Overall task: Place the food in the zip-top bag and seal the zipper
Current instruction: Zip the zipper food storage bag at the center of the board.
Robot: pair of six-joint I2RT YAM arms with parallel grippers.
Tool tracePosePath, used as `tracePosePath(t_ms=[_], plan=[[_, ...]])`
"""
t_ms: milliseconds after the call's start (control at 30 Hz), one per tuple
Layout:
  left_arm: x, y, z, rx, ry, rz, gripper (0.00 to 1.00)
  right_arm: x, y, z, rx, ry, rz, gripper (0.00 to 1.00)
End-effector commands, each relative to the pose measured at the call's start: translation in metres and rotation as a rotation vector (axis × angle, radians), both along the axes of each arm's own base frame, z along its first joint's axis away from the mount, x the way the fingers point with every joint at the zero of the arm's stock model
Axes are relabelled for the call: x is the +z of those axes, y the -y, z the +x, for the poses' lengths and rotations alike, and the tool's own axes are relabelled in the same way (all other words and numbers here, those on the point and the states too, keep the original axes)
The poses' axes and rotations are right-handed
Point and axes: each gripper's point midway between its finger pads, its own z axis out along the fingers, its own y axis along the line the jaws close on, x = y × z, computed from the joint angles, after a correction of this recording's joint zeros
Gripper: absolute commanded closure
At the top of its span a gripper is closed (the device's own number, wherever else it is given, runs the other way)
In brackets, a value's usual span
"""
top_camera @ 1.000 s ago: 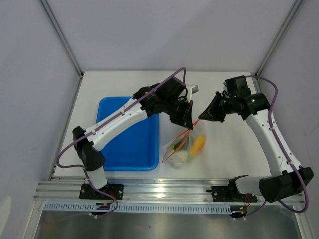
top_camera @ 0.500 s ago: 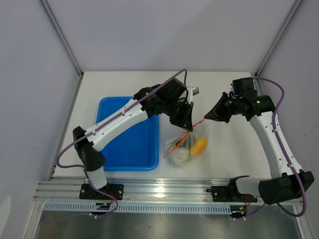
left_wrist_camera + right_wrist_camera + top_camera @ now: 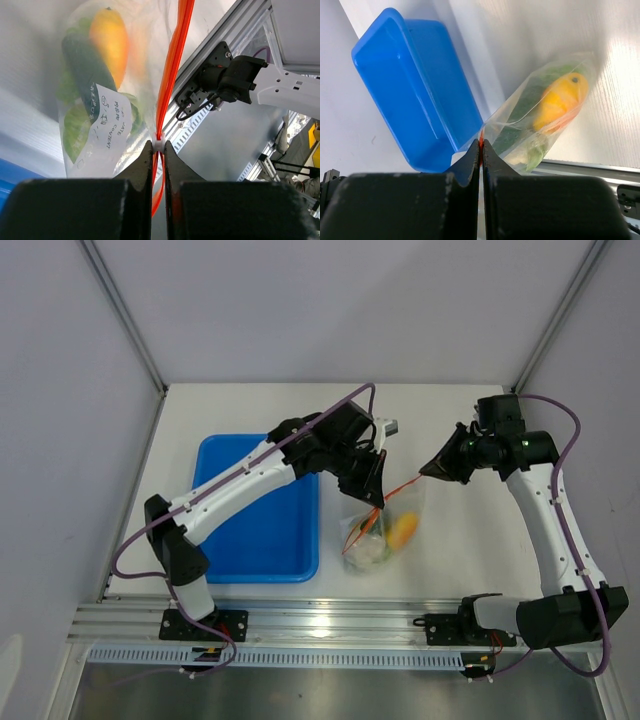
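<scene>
Left gripper and right gripper each clamp the zipper, its long axis taut between them; zip-top bag with food hangs below, nearer left.

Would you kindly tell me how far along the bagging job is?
Done: the food sits inside the zip-top bag. In hand: the left end effector and right end effector are each shut on the zipper, holding it taut between them. Left: closing it with the slider along its length; whether it is sealed yet I cannot tell.
</scene>
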Motion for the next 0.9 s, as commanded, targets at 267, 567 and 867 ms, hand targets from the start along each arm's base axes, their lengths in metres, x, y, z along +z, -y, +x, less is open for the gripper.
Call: tracePosePath(t_ms=[267, 567, 867], plan=[[0.029, -0.025, -0.031, -0.081, 0.008, -0.033, 0.99, 0.011, 0.024, 0.027, -0.055, 0.102, -0.086, 1.00], [0.026, -0.039, -0.043, -0.070, -0.016, -0.028, 0.99, 0.011, 0.033, 0.035, -0.075, 0.110, -0.104, 1.00], [0.020, -0.058, -0.055, -0.042, -0.021, -0.017, 0.99, 0.013, 0.041, 0.036, -0.094, 0.120, -0.116, 1.00]])
